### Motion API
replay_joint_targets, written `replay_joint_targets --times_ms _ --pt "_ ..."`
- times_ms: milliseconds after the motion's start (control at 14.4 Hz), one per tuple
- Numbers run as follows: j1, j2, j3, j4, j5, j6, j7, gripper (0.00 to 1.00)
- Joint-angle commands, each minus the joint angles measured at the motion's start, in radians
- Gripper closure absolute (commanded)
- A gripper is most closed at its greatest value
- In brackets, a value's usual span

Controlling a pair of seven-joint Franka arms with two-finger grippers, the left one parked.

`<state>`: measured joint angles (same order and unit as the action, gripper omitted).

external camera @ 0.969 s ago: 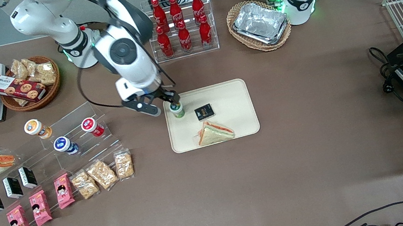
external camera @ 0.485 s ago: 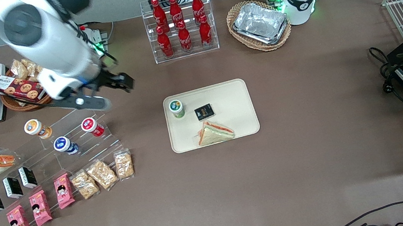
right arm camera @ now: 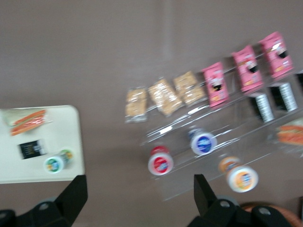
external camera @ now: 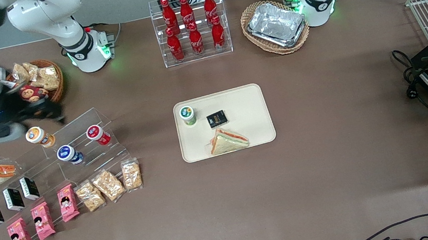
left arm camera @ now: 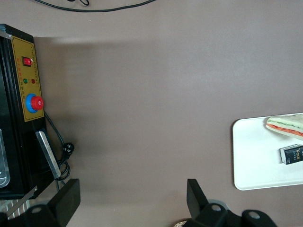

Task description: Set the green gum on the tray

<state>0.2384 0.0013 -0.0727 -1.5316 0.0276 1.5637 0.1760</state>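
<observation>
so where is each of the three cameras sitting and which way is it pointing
Front view: high above the table, looking down; the working arm and its gripper are raised over the canister stand, fingers too blurred to read.
Left wrist view: on the parked arm, facing straight down at bare tabletop, a control box and a corner of the tray; its own fingers show.
Right wrist view: on the working arm, looking down at the snack display; its open fingertips show.
Shared: all three show the tray; front and right wrist both show the green gum standing on it.

White, rounded arm (external camera: 43,11) links, black joint bands, green-lit base; black gripper (external camera: 36,112) with blue light.
</observation>
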Motion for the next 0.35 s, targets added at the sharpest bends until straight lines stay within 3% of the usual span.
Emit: replay_joint_targets --times_ms 0,138,277 --pt "-0.157 0.020 0.013 0.008 -0.023 0.021 -0.153 0.00" --pt "-0.180 0.025 0.010 0.010 -0.051 0.042 -0.177 0.00" --pt "-0.192 0.029 -0.016 0.010 -0.038 0.047 -0.182 0.00"
